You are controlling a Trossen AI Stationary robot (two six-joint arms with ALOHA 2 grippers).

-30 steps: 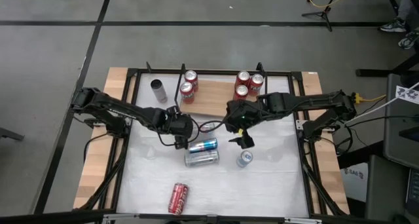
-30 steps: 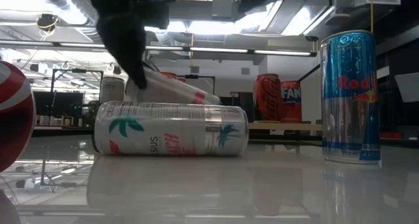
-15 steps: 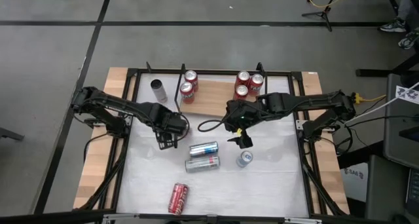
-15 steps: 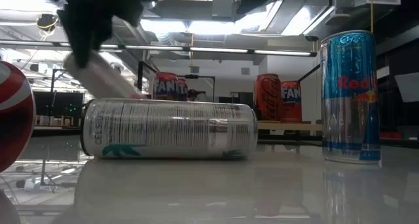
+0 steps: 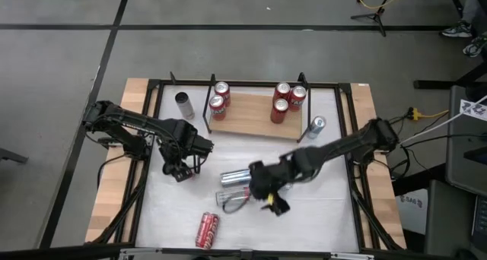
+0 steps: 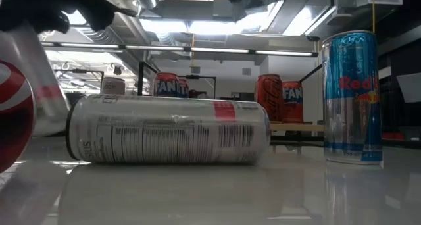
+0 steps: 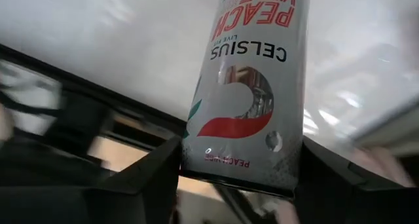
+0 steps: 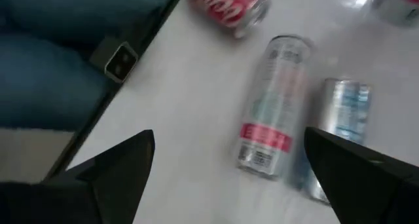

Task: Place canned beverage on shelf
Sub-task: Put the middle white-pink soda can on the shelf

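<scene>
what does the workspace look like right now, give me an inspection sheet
surface: white tabletop, glossy, no spills seen
job's things: shelf carries five upright cans, two at one end, three at the other, middle free
clutter: silver can lying mid-table; red can lying near the front edge; Red Bull can upright
grippers: left gripper shut on Celsius can; right gripper open above the lying cans
cables: yellow cable on the floor
surroundings: grey floor
</scene>
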